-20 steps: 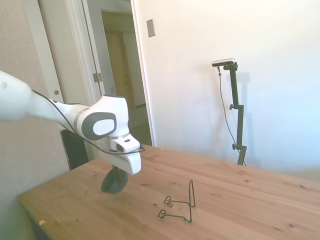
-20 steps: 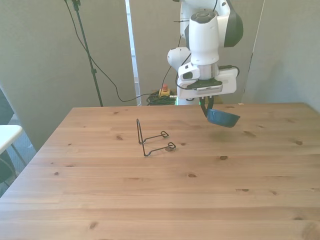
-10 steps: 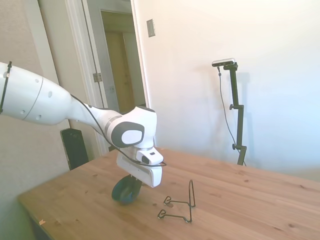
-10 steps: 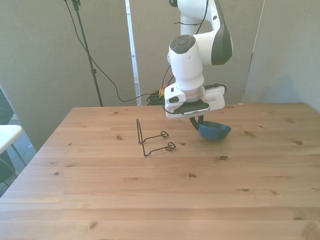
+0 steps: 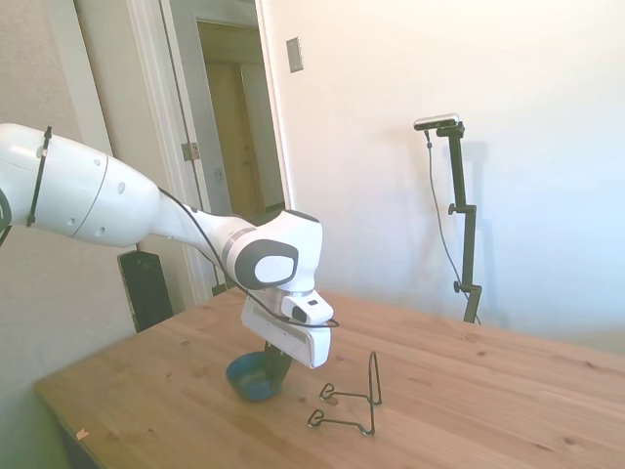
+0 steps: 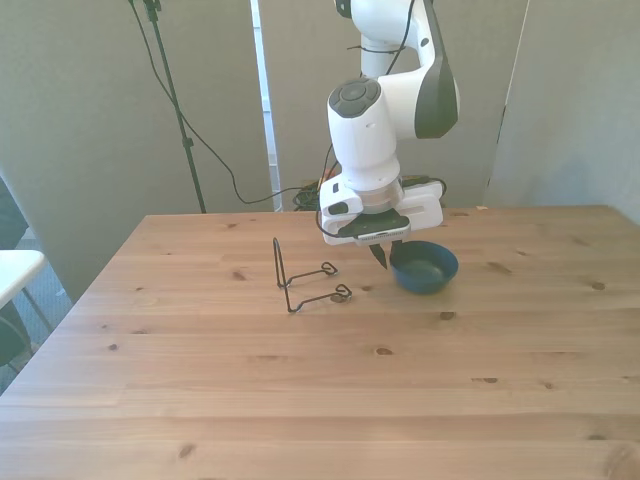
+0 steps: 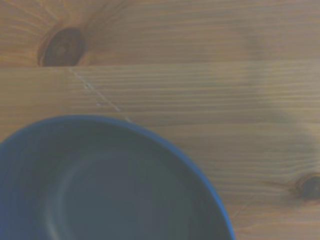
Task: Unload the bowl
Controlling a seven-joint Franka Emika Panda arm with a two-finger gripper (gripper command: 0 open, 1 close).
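Note:
The small blue bowl (image 6: 427,269) stands upright and level, at or just above the wooden table (image 6: 300,400), toward the front view's right of the middle. My gripper (image 6: 384,257) comes down on the bowl's rim on the side facing the wire rack and is shut on that rim. From the side, the bowl (image 5: 250,377) shows below the gripper (image 5: 280,363), which hides part of it. In the wrist view the bowl (image 7: 100,190) fills the lower part of the picture, with bare wood beyond it.
A thin dark wire rack (image 6: 300,282) stands to the front view's left of the bowl, a short gap away; in the side view the wire rack (image 5: 356,401) is just right of the gripper. A doorway lies behind the table.
The arm has swung toward the rack and come down. The bowl, tilted and held in the air a second ago, has turned level and now sits low at the table.

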